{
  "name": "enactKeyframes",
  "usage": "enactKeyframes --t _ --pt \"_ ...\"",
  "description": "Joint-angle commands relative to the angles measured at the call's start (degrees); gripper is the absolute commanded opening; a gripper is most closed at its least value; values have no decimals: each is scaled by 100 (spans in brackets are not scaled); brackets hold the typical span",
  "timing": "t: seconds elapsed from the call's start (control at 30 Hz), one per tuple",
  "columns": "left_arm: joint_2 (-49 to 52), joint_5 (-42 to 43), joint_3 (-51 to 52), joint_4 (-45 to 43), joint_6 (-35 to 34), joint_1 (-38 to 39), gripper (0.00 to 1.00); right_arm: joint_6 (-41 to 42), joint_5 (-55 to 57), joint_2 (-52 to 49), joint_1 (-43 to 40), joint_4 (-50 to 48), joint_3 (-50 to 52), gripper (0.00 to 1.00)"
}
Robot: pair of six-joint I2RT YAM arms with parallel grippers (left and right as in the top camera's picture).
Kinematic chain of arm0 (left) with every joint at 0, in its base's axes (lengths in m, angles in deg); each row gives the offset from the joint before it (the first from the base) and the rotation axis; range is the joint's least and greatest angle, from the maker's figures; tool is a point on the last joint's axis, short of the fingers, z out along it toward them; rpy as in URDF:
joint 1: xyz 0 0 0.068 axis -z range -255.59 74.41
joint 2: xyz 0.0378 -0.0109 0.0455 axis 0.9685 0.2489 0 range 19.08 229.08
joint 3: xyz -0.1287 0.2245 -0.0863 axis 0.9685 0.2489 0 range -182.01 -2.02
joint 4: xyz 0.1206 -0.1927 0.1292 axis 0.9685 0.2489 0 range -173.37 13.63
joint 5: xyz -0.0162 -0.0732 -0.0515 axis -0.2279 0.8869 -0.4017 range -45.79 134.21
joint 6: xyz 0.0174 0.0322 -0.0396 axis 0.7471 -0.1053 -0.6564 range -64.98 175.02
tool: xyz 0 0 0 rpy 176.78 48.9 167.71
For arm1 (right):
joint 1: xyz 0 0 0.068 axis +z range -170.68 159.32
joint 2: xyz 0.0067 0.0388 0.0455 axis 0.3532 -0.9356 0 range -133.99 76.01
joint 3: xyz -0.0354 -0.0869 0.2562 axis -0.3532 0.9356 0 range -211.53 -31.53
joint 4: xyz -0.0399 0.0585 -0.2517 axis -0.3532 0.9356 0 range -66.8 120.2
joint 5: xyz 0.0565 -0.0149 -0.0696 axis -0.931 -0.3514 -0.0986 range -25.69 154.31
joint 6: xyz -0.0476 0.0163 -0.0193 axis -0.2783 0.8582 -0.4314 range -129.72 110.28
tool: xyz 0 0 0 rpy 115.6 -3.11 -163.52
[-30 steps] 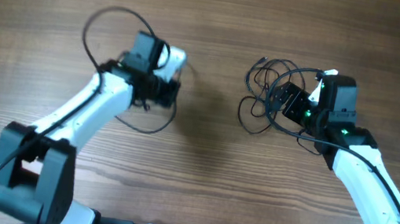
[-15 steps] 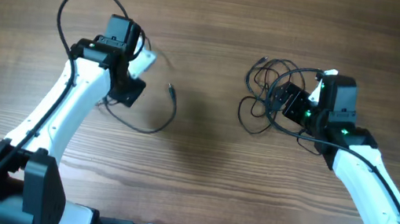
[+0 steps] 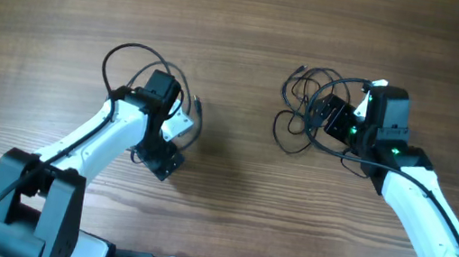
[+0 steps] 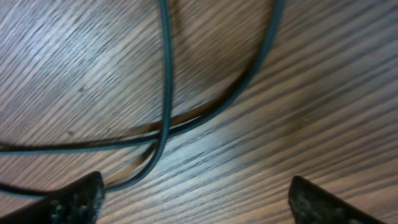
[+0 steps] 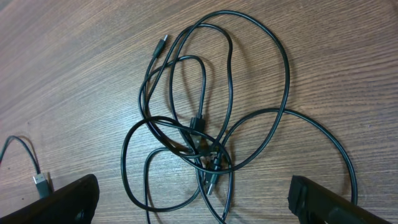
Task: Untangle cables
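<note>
Left gripper [image 4: 199, 199] is wide open and holds nothing. It hangs very low over the wooden table [image 3: 245, 21], and its two dark fingertips sit far apart. One loose cable [image 4: 164, 74] lies flat on the wood under it, away from the others. It crosses another dark strand there, and I cannot tell if that strand is part of the same cable.

Right gripper [image 5: 196, 202] is wide open too, and it holds nothing. It points at the tangle [image 5: 205, 143], which lies on the right side of the table, well apart from the loose cable. The tangle is a messy bunch of thin black loops. They cross each other many times and meet in a small knot near the middle. One little plug [image 5: 163, 42] sticks out at the top.

So I think the job is only partly done. One cable looks free. The bunch on the right is all mixed up, and it needs pulling apart, one cable at a time.
</note>
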Motion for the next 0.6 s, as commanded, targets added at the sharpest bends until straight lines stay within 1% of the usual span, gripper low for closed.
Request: enactKeyframes --t 0.0,0.1,0.17,0.23,0.3,0.37,0.47,0.5,0.53,0.57 --pt "-31 68 22 -197 184 39 100 28 -7 -55 9 -11 -7 100" --pt "-28 74 52 -557 439 39 100 28 -7 -55 9 -11 -7 100" --pt "-24 297 129 -675 898 39 100 28 -7 -55 9 -11 -7 100" --pt "-20 507 293 -640 1333 39 95 26 -7 -55 9 -11 -7 100" --pt "-20 544 476 -693 1425 39 95 28 -7 -55 9 -11 -7 100" --pt "-20 542 728 -962 1425 39 94 28 -7 -55 9 -11 -7 100" --pt "-20 544 968 -1309 1423 39 86 26 -7 -55 9 -11 -7 100" --pt "-20 544 1008 -1338 1425 39 80 26 -7 -55 9 -11 -7 100" --pt "-20 544 1034 -1349 1423 39 66 28 -7 -55 9 -11 -7 100" --pt "-20 544 1034 -1362 1423 39 35 28 -7 -55 9 -11 -7 100"
